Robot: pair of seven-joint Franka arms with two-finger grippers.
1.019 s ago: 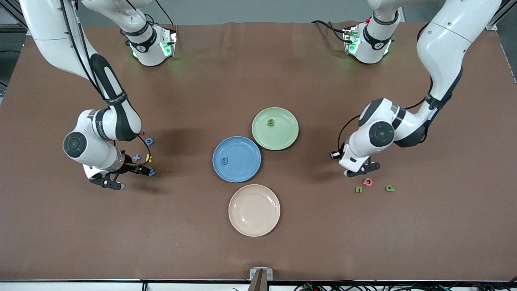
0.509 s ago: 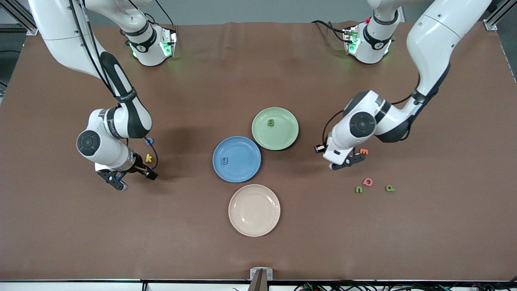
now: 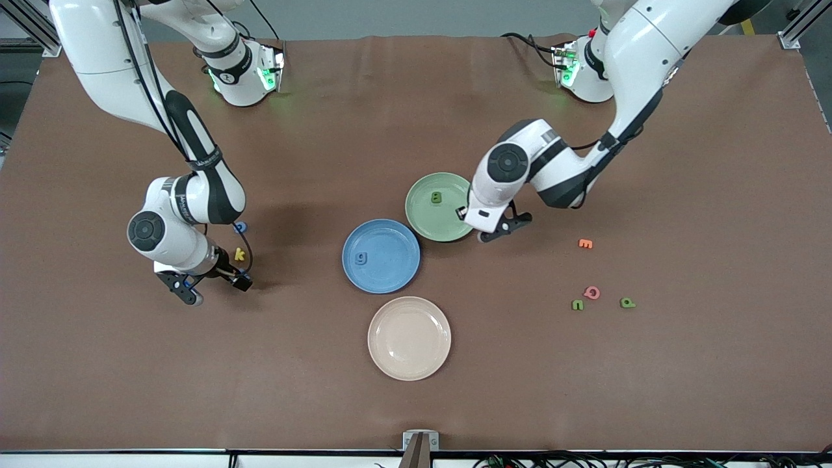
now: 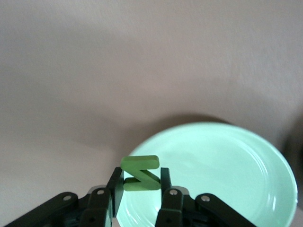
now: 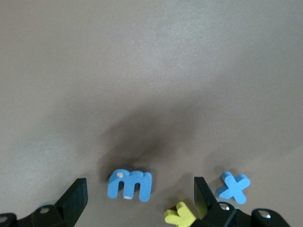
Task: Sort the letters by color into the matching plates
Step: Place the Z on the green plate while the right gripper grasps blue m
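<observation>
Brown cloth covers the table (image 3: 416, 403), bare across the frame's bottom and right edge. At centre, the blue plate (image 3: 390, 266) touches the pale green plate (image 3: 426, 218); the beige plate (image 3: 409, 338) sits just below them. The left gripper (image 3: 497, 229), over the green plate's rim, clamps a green letter (image 4: 140, 173). Mid-left, the right gripper (image 3: 211, 286) hangs with jaws apart over a blue "m" (image 5: 129, 184). 2 green letters (image 3: 577, 305) lie lower right.

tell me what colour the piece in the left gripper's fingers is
Green: the left gripper holds a green Z-shaped letter over the pale green plate, clearest in the left wrist view.
</observation>
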